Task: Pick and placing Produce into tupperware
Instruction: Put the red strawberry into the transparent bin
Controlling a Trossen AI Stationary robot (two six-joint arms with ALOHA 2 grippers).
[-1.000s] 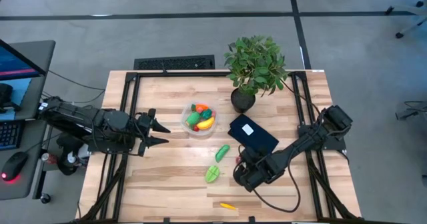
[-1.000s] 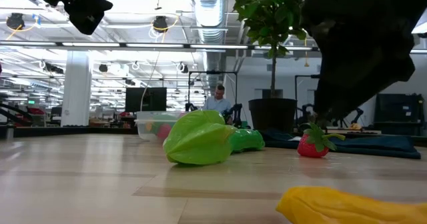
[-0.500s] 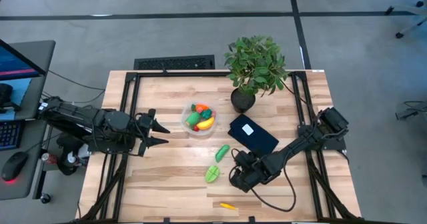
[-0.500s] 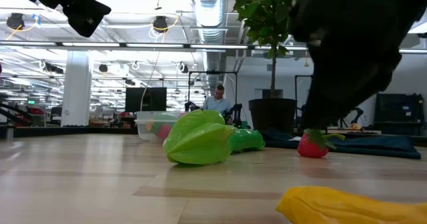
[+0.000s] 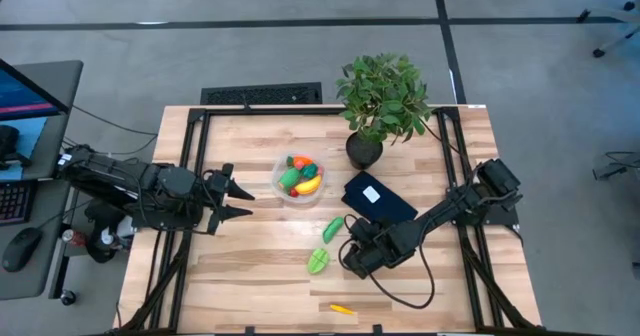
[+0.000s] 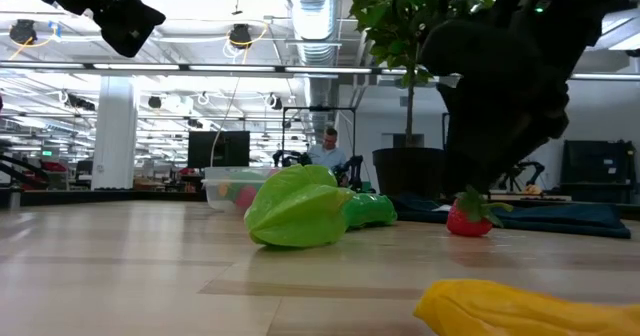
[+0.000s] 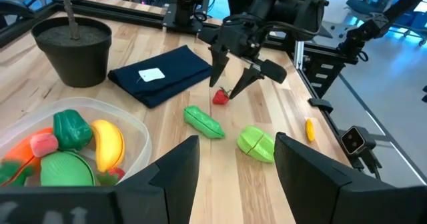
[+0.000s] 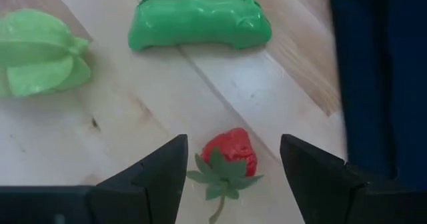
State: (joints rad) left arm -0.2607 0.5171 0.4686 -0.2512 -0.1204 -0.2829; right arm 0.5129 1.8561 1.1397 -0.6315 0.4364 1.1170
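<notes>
Closing on the strawberry (image 8: 228,151) cleanly calls for the right gripper (image 7: 235,72) to drop straight down until its spread fingers straddle the red body rather than the green leaves. It hangs just above the fruit with fingers apart and nothing held. The strawberry lies on the bench (image 5: 250,266) just beside the near edge of the dark blue cloth (image 5: 380,202), so the finger on that side should stay off the fabric. A green pea pod (image 8: 199,21) and a green star fruit (image 8: 40,51) lie near, toward the bench's middle. The clear tub (image 5: 300,179), already holding several pieces, sits toward the far edge, by the potted plant (image 5: 382,101).

Against the view a second ago, the right gripper has shifted only slightly to stand over the strawberry. The left gripper (image 5: 238,201), open and empty, waits unmoved at the left edge.
</notes>
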